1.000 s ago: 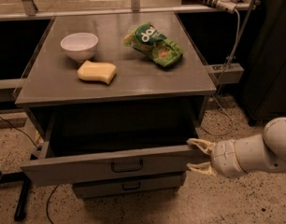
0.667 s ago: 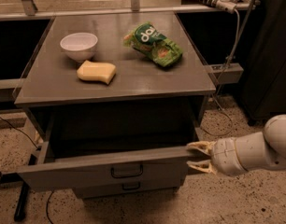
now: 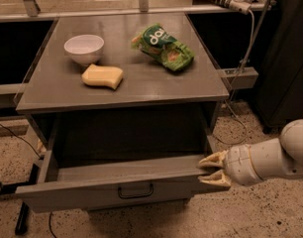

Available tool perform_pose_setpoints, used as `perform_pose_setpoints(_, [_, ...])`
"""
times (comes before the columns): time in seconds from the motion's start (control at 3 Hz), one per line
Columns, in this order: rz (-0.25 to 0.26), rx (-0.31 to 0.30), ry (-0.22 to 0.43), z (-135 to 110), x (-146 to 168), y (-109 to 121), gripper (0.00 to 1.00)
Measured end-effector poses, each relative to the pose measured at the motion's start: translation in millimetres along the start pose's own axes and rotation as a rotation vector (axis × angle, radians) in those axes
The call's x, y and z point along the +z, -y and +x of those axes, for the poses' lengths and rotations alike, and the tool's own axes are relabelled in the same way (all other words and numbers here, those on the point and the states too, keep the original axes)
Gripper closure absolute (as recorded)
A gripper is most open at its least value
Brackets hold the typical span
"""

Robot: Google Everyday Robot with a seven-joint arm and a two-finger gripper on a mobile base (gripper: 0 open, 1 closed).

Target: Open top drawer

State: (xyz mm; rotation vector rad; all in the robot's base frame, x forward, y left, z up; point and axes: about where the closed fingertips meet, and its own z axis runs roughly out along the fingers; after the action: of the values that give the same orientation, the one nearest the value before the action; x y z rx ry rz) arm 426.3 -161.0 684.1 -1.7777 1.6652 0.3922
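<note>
Camera view | we saw the top drawer (image 3: 72, 198) standing well out beneath the table (image 3: 156, 86), at 6 o'clock | claw (image 3: 207, 171) at 4 o'clock, fingers (image 3: 214, 159) apart at its right end, likely hooking the front to drag it.

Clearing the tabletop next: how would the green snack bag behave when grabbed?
The snack bag looks puffy and crinkled, so probably light and floppy. Its glossy film may slip. The gripper is down at the right front corner of the top drawer.
</note>
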Motion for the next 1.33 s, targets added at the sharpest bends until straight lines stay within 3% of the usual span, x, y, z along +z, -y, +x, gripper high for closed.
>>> perform_pose_setpoints(0.33, [0.0,0.0,0.0,0.0,0.0,0.0,0.82])
perform_pose_setpoints(1.33, [-0.019,0.02,-0.003,8.8,9.4,-0.9,0.12])
